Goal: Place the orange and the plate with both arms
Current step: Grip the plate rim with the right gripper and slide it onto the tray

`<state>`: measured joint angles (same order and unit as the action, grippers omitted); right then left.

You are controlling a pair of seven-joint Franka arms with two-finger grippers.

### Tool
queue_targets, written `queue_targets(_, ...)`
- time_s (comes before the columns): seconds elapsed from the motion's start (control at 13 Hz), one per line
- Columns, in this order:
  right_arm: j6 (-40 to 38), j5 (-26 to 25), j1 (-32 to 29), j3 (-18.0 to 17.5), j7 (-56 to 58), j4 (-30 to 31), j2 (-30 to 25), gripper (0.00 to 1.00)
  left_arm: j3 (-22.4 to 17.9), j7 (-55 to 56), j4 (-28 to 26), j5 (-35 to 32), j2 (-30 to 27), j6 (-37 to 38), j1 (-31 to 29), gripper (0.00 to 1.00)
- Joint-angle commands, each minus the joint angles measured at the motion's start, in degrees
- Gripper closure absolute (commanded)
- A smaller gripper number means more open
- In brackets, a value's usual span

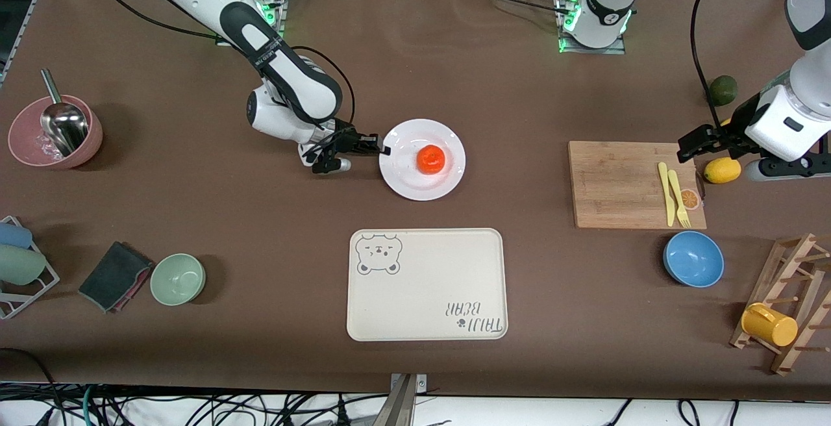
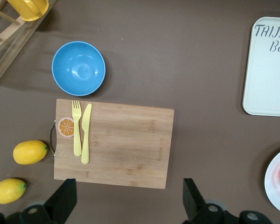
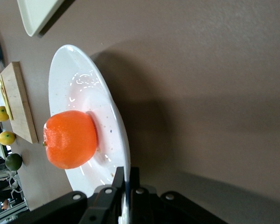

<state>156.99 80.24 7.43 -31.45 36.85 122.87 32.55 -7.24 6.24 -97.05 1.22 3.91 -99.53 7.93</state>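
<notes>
My right gripper (image 1: 383,149) sits just left of centre in the front view, and in the right wrist view its fingers (image 3: 119,179) are pinched tight on the rim of the plate (image 1: 401,179). The plate still seems to rest flat on the counter (image 1: 519,95), though I can't rule out a slight lift at the gripped edge. The orange (image 1: 430,159) lies in the middle of the plate, a little way in from the gripper and not touching it. So I judge the fruit part done and the plate grasped; what is left is carrying the loaded plate to its spot, probably the bear-print tray (image 1: 426,284), lower centre of the frame.

My left gripper (image 1: 689,147) waits at the right edge of the front view, over the end of the cutting board (image 1: 617,186), wide open with nothing in it, well apart from plate and orange.
</notes>
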Motion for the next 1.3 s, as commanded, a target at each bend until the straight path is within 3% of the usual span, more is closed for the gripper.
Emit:
queue_targets(0.0, 1.30, 1.59, -1.88, 0.16, 3.58, -2.01, 1.20, 1.00, 0.47, -1.32, 1.69, 0.80, 0.75, 0.66, -0.81, 0.00)
queue_targets(0.15, 0.86, 1.76, -2.94, 0.07, 2.97, -3.68, 1.28, 1.00, 0.39, -1.32, 1.69, 0.80, 0.75, 0.74, -0.81, 0.00)
queue_targets(0.38, 0.69, 5.88, -3.38, 0.16, 1.92, -6.93, 1.37, 1.00, 0.47, -1.32, 1.69, 0.80, 0.75, 0.66, -0.81, 0.00)
queue_targets(0.61, 0.69, 5.98, -3.47, 0.25, -3.69, -13.85, 3.64, 1.00, 0.48, -1.32, 1.69, 0.80, 0.75, 0.66, -0.81, 0.00)
queue_targets(1.0, 0.95, 3.97, -2.86, 2.00, -5.47, -27.92, 12.86, 1.00, 0.47, -1.32, 1.69, 0.80, 0.83, 0.65, -0.81, 0.00)
queue_targets(1.23, 1.30, 2.12, -1.55, 2.09, -5.73, -38.19, 21.21, 1.00, 0.39, -1.32, 1.69, 0.80, 1.10, 0.65, -0.81, 0.00)
